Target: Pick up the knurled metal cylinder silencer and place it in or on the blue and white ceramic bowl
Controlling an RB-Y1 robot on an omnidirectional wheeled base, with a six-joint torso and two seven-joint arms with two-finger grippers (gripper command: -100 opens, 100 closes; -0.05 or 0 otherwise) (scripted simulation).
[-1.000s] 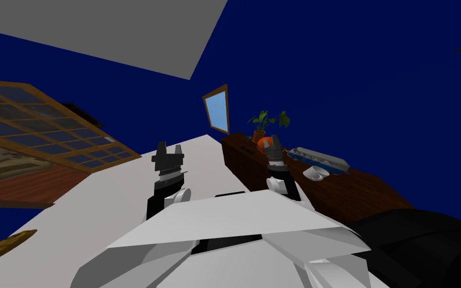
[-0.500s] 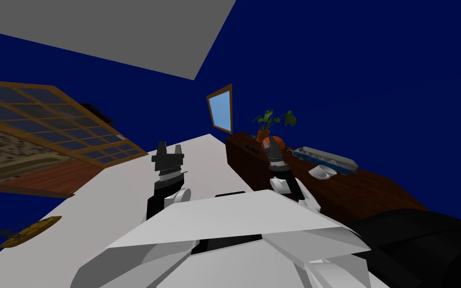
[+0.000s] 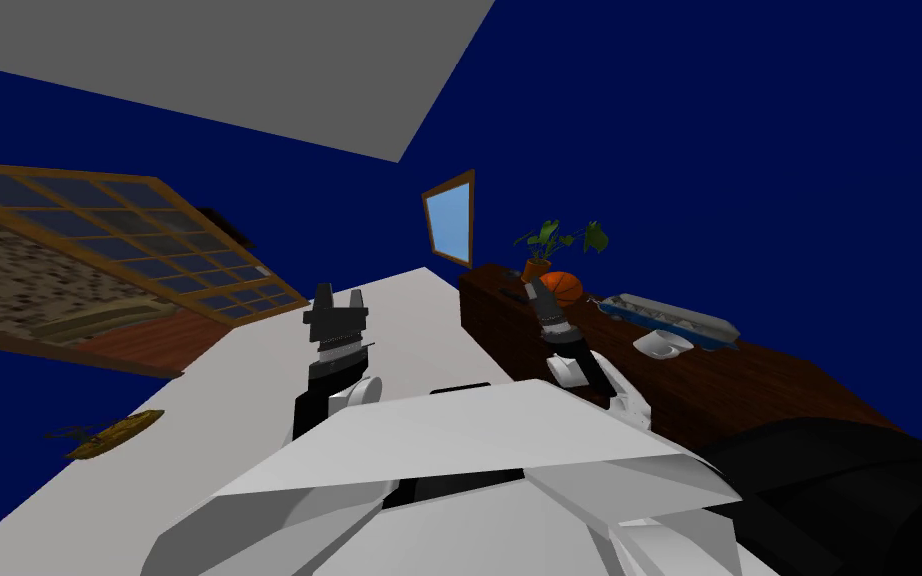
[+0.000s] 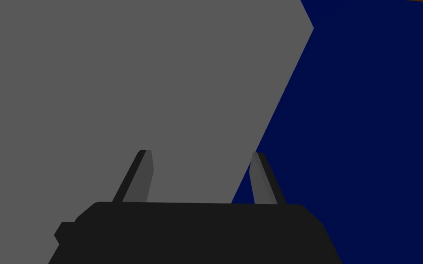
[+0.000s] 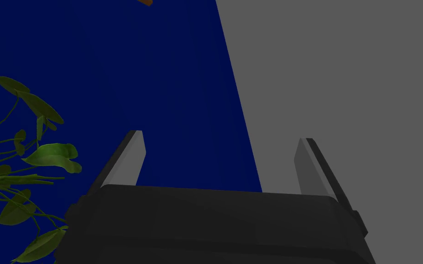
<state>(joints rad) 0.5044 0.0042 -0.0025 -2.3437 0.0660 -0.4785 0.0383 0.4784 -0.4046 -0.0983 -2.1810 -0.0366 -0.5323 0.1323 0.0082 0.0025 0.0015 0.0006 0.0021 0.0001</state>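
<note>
My right gripper (image 3: 537, 287) hangs with its two fingers well apart and nothing between them, raised by the far end of a dark brown wooden sideboard (image 3: 749, 385) that stands along the deep blue wall on my right. In its wrist view, the same right gripper (image 5: 220, 136) has the green leaves of a potted plant (image 5: 36, 156) close beside one finger.

In the head view the potted plant (image 3: 559, 240) stands at the far end of the sideboard, with an orange ball (image 3: 563, 286) just in front of it. A small dark bar (image 3: 515, 295) lies flat on the sideboard top just beside my right gripper. It may be the cylinder, though it is too small for me to be sure. Farther along the top, well apart from that bar, lies a long blue and white vessel (image 3: 677, 318), and a plain white bowl (image 3: 661, 345) sits near it, towards me.

My left gripper (image 3: 340, 294) is held up over the white floor (image 3: 249, 400), away from the sideboard. In its wrist view the left gripper (image 4: 201, 152) likewise has its fingers spread and empty.
</note>
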